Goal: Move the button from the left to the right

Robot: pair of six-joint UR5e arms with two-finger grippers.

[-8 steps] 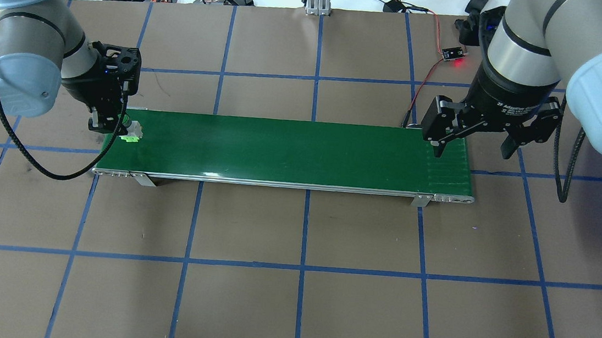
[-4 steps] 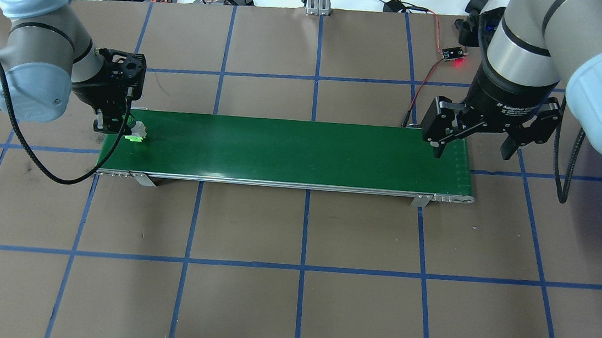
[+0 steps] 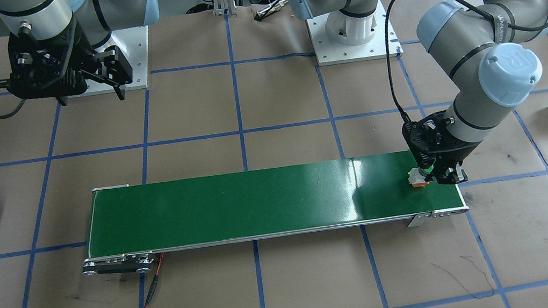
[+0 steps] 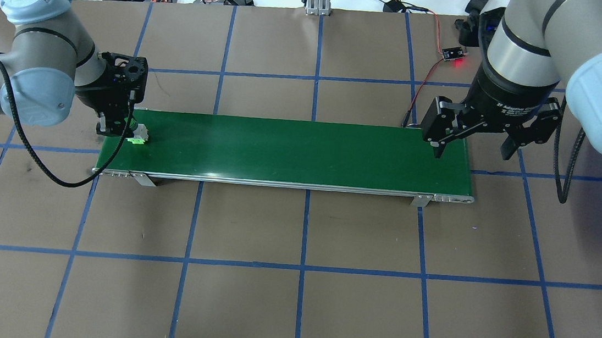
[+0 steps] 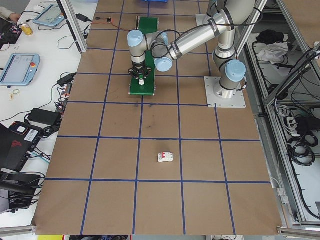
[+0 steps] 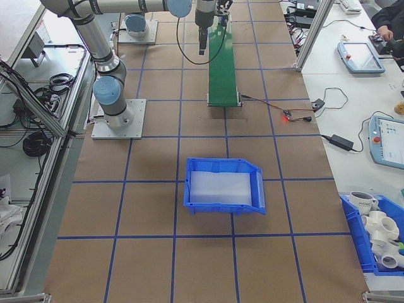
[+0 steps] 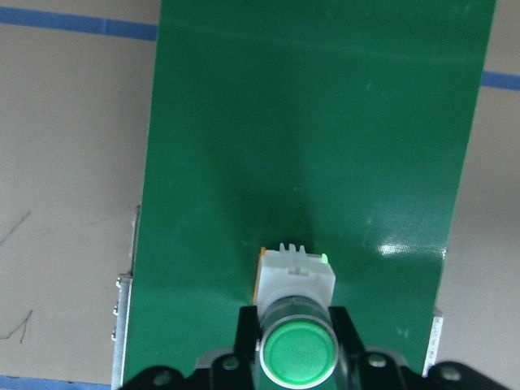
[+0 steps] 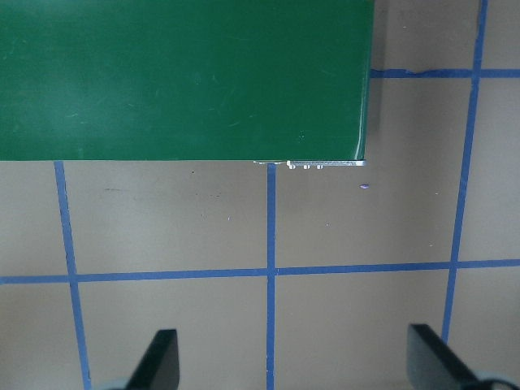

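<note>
The left tool [image 4: 117,130] pinches the button [image 4: 138,134] at the green belt's [image 4: 291,151] left end; transfer remains. The right tool [image 4: 472,144], spread, waits over the belt's far end.

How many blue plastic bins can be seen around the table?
2. One open blue plastic bin sits on the brown table near the robot's right end; another blue bin, holding white fittings, stands off the table's corner.

The surface [image 4: 243,307] was brown with a grid of blue tape lines. The belt [image 4: 291,151] was deep glossy green. The button [image 7: 297,313] had a bright green cap, whitish-grey body and an orange base. Both pincers were black, left pincer [image 4: 114,128] and right pincer [image 4: 471,147], on silver-grey arms with pale blue caps.
</note>
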